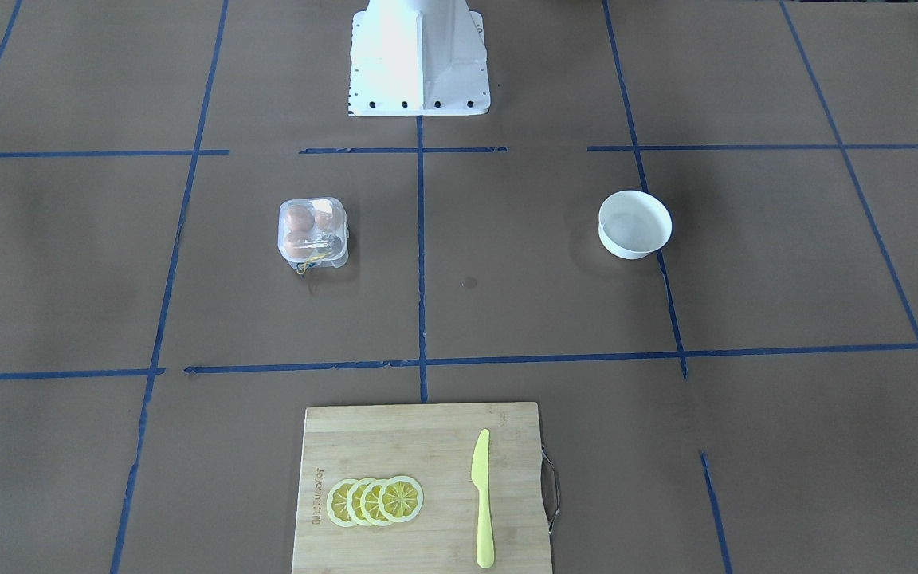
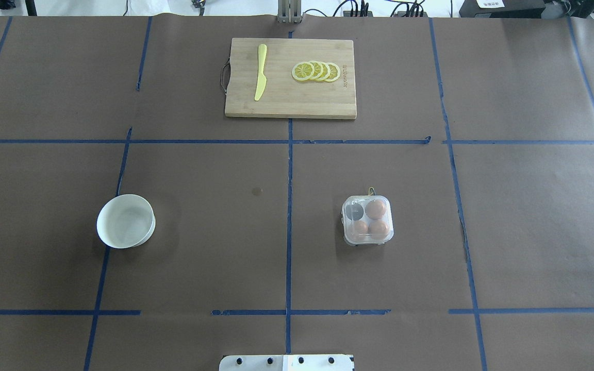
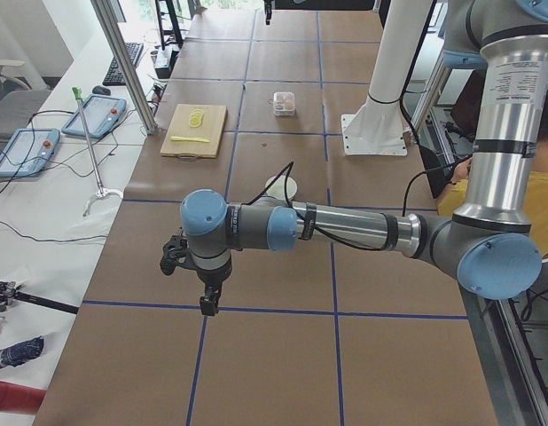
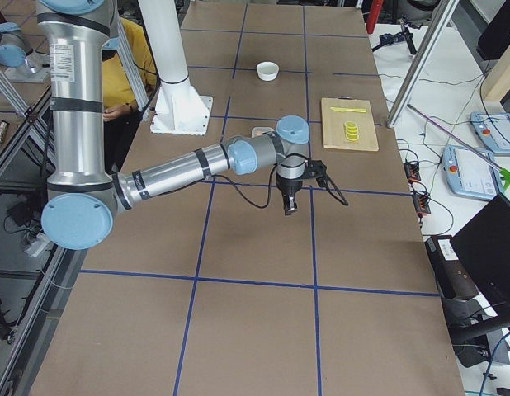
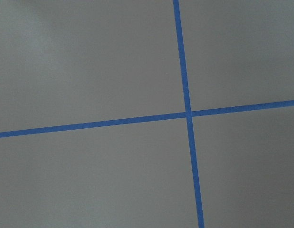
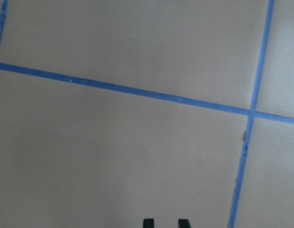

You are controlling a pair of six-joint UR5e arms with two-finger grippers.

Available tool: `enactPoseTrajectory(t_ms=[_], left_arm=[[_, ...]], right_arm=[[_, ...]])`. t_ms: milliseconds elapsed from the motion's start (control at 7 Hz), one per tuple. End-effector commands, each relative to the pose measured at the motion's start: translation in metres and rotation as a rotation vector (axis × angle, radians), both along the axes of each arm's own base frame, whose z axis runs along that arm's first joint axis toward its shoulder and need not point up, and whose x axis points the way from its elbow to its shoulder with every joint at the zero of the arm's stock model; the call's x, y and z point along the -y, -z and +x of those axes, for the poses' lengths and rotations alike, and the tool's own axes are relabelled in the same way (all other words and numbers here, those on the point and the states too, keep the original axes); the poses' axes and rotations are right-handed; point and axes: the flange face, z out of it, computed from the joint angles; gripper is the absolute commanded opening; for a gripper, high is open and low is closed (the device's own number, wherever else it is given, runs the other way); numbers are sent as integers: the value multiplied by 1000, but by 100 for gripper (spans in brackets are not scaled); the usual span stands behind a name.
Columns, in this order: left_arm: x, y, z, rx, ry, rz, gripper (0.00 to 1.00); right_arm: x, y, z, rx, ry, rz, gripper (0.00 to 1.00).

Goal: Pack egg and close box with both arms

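At the left end of the table (image 2: 199, 257) the left end effector (image 3: 207, 306) hangs over bare surface; whether it is clenched I cannot tell. On the robot's right half sits the box (image 2: 368, 220), lid seemingly down, three eggs (image 2: 375, 208) inside. Nearer it, the right end effector (image 6: 165, 223) hovers released, the box lying inward toward the table's middle.

The left arm (image 3: 345, 222): silver-grey tubes, pale blue joint caps (image 3: 204, 213), a printed label (image 3: 513, 84) on one segment, a black cable (image 3: 354, 237) along the forearm, and the black left gripper (image 3: 207, 308). The right arm (image 4: 168, 169): same finish, black right gripper (image 4: 289, 211). The pedestal (image 1: 419, 64): white, flanged, with dark bolt holes along its foot.
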Motion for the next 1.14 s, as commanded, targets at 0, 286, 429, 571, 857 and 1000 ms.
enactPoseTrajectory(t_ms=[0, 286, 429, 571, 857, 1000], left_arm=[[-1, 1, 0, 0, -1, 19, 100], [-1, 1, 0, 0, -1, 20, 100], [-1, 1, 0, 0, 0, 18, 100], [-2, 0, 0, 0, 0, 16, 100], [-2, 0, 0, -1, 1, 14, 100], [-2, 0, 0, -1, 2, 13, 100]], right_arm=[[-36, -71, 71, -1, 26, -29, 33], [-38, -73, 97, 29, -11, -26, 50], [-35, -72, 97, 27, -14, -24, 99], [-34, -72, 96, 28, -14, -25, 100], [-35, -72, 96, 33, -17, -28, 100], [-34, -71, 96, 33, -18, -27, 100]])
